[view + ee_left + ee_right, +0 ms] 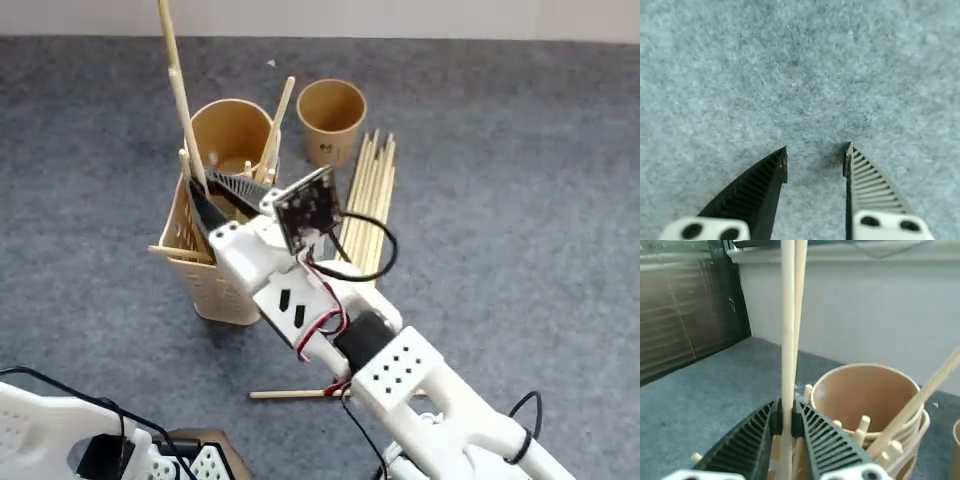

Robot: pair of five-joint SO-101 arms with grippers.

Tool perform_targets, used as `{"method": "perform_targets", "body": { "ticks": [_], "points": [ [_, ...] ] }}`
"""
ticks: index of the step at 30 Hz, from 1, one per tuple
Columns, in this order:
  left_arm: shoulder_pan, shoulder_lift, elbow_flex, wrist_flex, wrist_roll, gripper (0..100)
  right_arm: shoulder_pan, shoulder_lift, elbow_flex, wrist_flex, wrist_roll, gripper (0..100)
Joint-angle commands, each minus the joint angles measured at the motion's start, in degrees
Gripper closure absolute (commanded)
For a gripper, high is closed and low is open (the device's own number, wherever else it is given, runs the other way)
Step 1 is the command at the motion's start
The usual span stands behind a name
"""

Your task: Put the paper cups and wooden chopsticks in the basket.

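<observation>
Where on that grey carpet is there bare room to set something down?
In the high view, bare carpet lies left of the basket and right of the loose chopsticks. It is crowded in the middle: basket, standing cup, and the right claw holding a chopstick pair over the basket.

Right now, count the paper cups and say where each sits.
At least 3. A stack of paper cups stands inside the basket; another cup stands on the carpet beside the loose chopsticks. Others may be hidden.

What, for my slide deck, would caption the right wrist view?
Right gripper clamps upright chopsticks in front of stacked cups.
</observation>
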Motion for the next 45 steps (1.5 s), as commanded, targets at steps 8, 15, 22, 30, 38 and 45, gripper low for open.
{"method": "perform_targets", "body": {
  "ticks": [8,15,22,30,38,45],
  "points": [
    [1.6,-0.7,-2.9,-1.4,-0.6,79,2.1,-13.1,4.5,11.3,-0.5,87.7],
    [4.1,-0.6,-2.5,-1.1,-0.6,79,1.8,-13.5,-8.6,22.8,1.2,87.8],
    [7.3,-0.5,-2.5,-1.4,-0.6,79,2.1,-10.4,-45.3,62.1,4.1,87.8],
    [11.3,-0.5,-2.5,-1.4,-0.7,79,15.3,12.1,-34.6,66.0,3.9,87.8],
    [11.2,-0.5,-2.7,-1.5,-0.8,79,25.8,27.8,-21.1,44.0,3.5,87.8],
    [11.6,-0.5,-2.0,-3.6,-0.8,79,31.3,35.0,-21.1,43.6,1.8,87.8]
  ]
}}
